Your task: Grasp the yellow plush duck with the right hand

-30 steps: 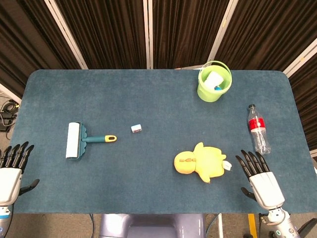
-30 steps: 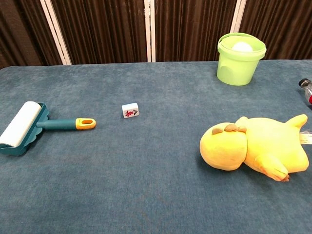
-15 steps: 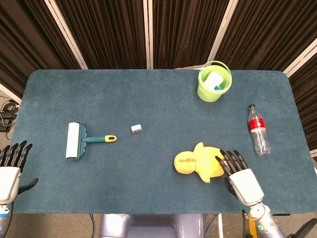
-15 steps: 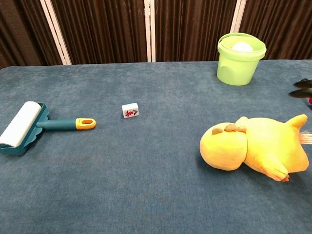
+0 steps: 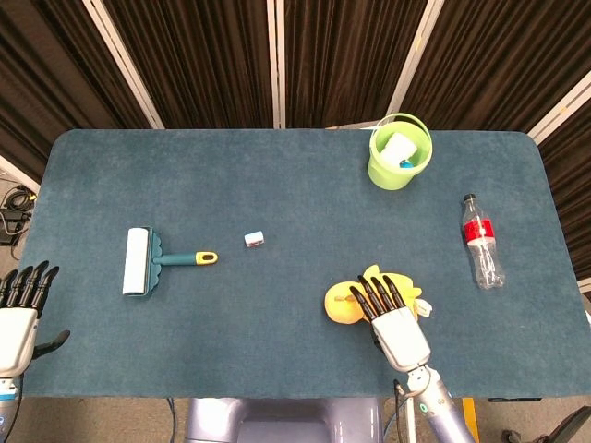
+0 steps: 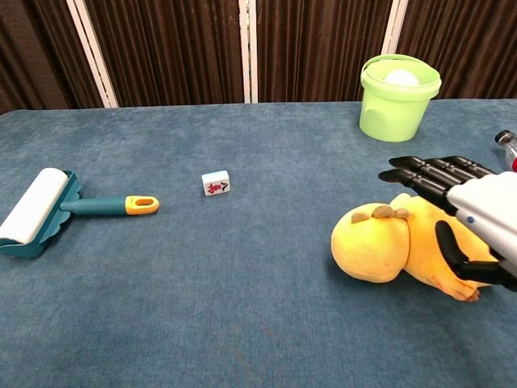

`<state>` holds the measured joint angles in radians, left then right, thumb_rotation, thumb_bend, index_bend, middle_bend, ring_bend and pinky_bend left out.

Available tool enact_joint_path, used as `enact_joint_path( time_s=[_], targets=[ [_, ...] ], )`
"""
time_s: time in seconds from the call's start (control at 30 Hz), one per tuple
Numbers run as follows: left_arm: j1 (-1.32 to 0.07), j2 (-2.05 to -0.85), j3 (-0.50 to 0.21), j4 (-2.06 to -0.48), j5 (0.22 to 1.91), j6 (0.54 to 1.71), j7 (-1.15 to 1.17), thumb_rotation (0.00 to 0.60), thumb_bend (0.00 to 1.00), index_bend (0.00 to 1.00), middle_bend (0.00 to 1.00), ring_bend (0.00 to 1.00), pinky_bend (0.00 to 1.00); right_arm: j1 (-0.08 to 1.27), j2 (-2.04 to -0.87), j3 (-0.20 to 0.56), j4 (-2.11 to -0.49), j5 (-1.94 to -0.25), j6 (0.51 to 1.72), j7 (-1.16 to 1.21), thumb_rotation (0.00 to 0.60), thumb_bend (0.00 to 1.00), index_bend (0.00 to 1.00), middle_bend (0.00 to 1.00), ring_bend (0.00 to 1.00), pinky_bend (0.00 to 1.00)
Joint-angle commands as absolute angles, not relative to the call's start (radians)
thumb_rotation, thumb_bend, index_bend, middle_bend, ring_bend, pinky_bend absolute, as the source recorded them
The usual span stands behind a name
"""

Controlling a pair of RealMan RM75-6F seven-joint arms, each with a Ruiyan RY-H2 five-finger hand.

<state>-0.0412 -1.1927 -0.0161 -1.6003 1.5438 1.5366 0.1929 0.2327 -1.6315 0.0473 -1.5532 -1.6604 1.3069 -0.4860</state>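
Note:
The yellow plush duck lies on its side on the blue table, right of centre near the front edge. My right hand hovers flat over the duck's body with its fingers stretched out and apart, holding nothing. The hand covers most of the duck's body in the head view. My left hand hovers at the front left edge, fingers spread, far from the duck; the chest view does not show it.
A green bucket stands at the back right. A plastic bottle lies right of the duck. A lint roller and a small tile lie to the left.
My right hand has moved left from the table's right front edge to above the duck. The left hand and the duck have stayed put.

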Motion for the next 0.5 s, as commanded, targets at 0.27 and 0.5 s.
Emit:
enact_joint_path(
  time_s=[0.27,0.5],
  targets=[
    [-0.044,-1.194,-0.015,-1.603,1.539,1.529,0.201,0.600,0.12,0.00,0.00,0.00,0.00,0.269,-1.742,0.083,-1.462,-1.575,1.272,-0.525,0.600,1.00,0.00,0.00,0.00,0.00],
    [-0.047,-1.196,-0.012,-1.603,1.535,1.519,0.210,0.600,0.12,0.00,0.00,0.00,0.00,0.277,-1.777,0.072,-1.425,-1.561,1.273,-0.546,0.600,1.00,0.00,0.00,0.00,0.00]
  ],
)
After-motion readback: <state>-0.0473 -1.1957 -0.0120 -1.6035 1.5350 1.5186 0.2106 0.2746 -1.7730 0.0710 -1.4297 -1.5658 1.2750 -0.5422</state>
